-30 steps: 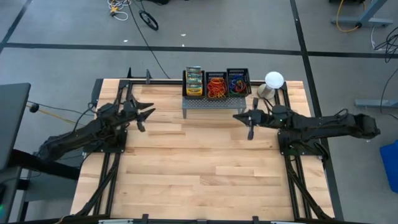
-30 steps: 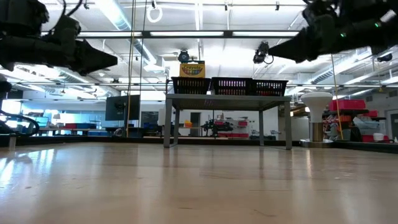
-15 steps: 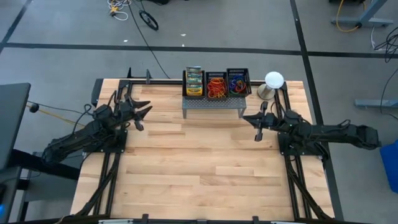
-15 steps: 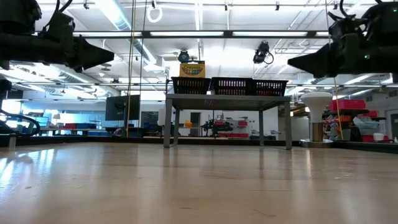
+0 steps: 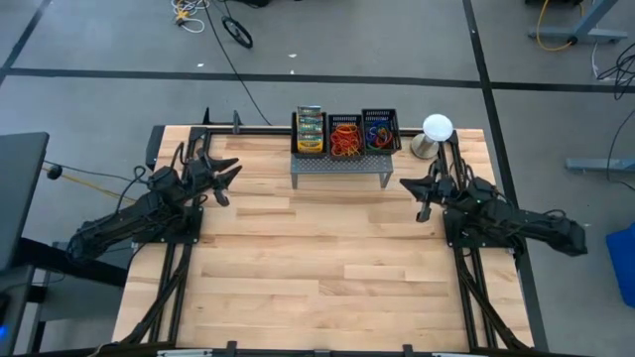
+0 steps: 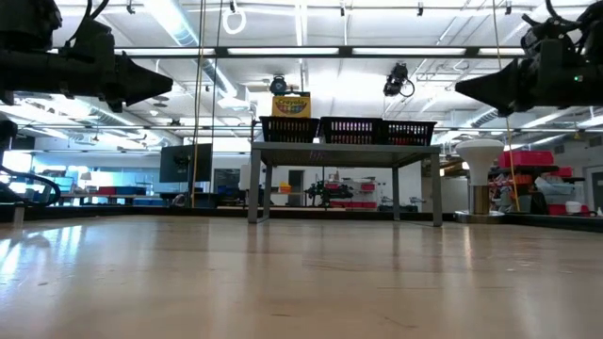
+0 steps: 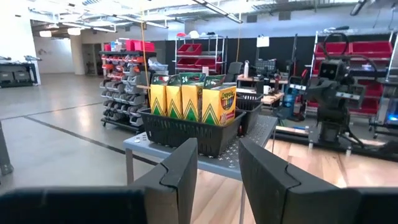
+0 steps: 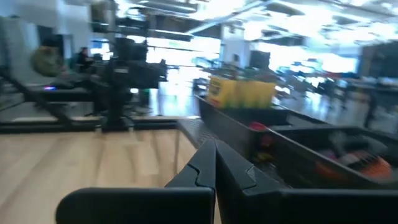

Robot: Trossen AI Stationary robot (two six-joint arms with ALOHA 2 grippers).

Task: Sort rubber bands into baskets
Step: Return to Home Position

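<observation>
Bands (image 5: 345, 141) fill 12 o'clock baskets (image 5: 380, 116), none seen on desk (image 5: 317, 258); sorting looks done; left gripper (image 7: 217, 149) spread, right gripper (image 8: 215, 149) closed, both empty.

The right arm (image 5: 506, 220) has drawn back toward its own edge of the table (image 5: 317, 268), carrying the right gripper (image 5: 409, 185) farther from the grey stand (image 5: 337, 165) than a second ago. The left gripper (image 5: 232, 171) has shifted slightly back and toward the table's far edge.

Stand (image 5: 338, 165) at table (image 5: 317, 258) far edge, 3 baskets (image 5: 361, 131) on top.
L basket: crayon boxes (image 5: 311, 131); mid & R: rubber bands (image 5: 345, 140) — left gripper (image 5: 227, 178) L of stand, right gripper (image 5: 407, 185) R.
</observation>
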